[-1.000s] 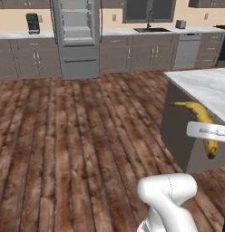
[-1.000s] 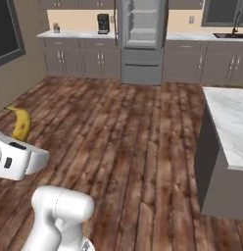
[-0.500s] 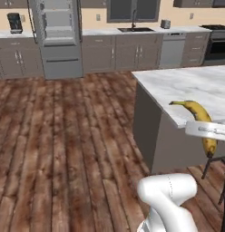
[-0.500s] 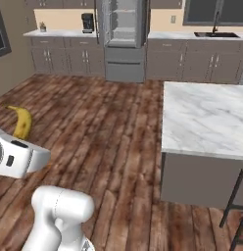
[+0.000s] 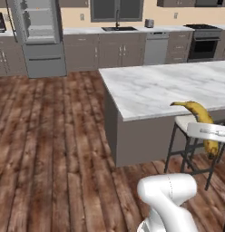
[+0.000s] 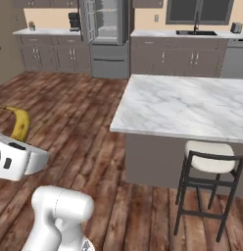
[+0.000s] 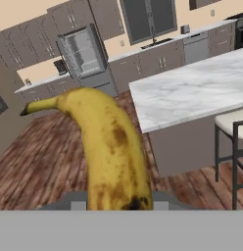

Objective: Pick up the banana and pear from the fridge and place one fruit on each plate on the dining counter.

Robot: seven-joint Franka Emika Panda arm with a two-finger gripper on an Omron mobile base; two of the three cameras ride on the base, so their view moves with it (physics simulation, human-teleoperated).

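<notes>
Banana point(image 7: 111, 147) sits clamped in our gripper point(image 5: 209, 133), carried in the air beside the kitchen island point(image 5: 168, 88), near a stool point(image 6: 206, 184). Since a second ago our base has driven and turned: the island has grown larger and closer, and the fridge point(image 6: 105, 37), doors open, has slid further to the left.

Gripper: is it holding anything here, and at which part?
The gripper is shut on the banana, gripping it near its lower end. Most of the fruit sticks up out of the hand, with the stem tip curving away at the top.
</notes>
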